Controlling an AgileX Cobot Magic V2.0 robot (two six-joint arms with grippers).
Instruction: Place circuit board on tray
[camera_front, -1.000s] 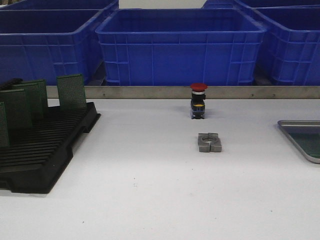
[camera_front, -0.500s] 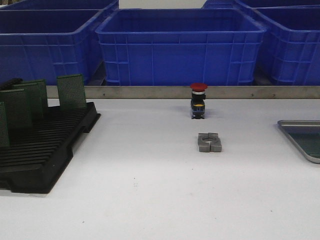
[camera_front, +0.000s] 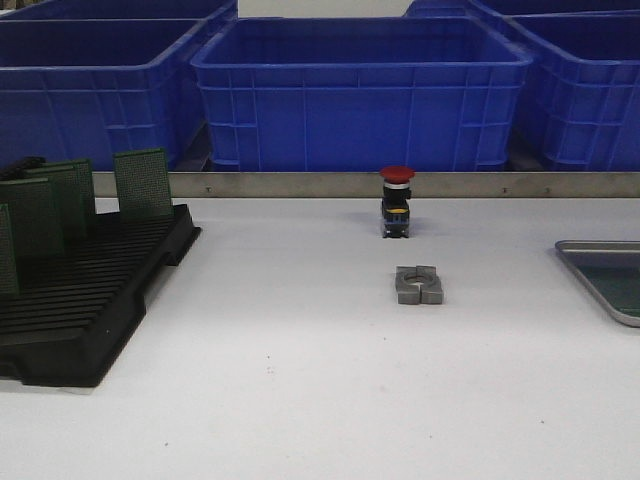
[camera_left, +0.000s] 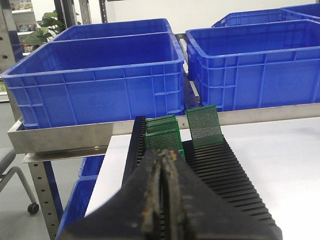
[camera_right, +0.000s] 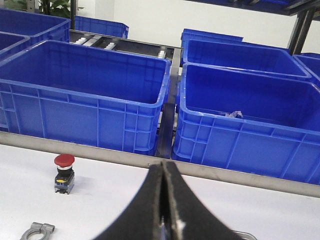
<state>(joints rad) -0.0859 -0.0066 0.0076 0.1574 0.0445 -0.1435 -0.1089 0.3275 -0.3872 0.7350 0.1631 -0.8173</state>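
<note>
Tabletop (camera_front: 300, 380): white and flat, carrying everything below; the red-capped push button (camera_front: 397, 200) is standing upright near its far edge, and it serves as the landmark here.
Tray (camera_front: 608, 276): lying to the right of the push button and nearer the camera, well apart from it, cut off by the right edge of the front view; its silver rim is showing around a dark green inside.
Circuit boards (camera_front: 143, 183): standing upright in the black slotted rack (camera_front: 85, 310), far to the left of the push button; the left wrist view is showing them in the rack's far slots (camera_left: 203, 125).
Metal clamp block (camera_front: 419, 284): lying flat on the tabletop just in front of the push button, slightly to its right, not touching it.
Blue bins (camera_front: 360, 90): sitting in a row behind the push button, beyond the metal rail (camera_front: 300, 184) at the tabletop's far edge.
Left hand (camera_left: 163, 160): showing only in its wrist view, fingers pressed together with nothing between them, hovering over the near end of the rack.
Right hand (camera_right: 163, 170): showing only in its wrist view, fingers closed on nothing, with the push button (camera_right: 64, 173) off to one side.
</note>
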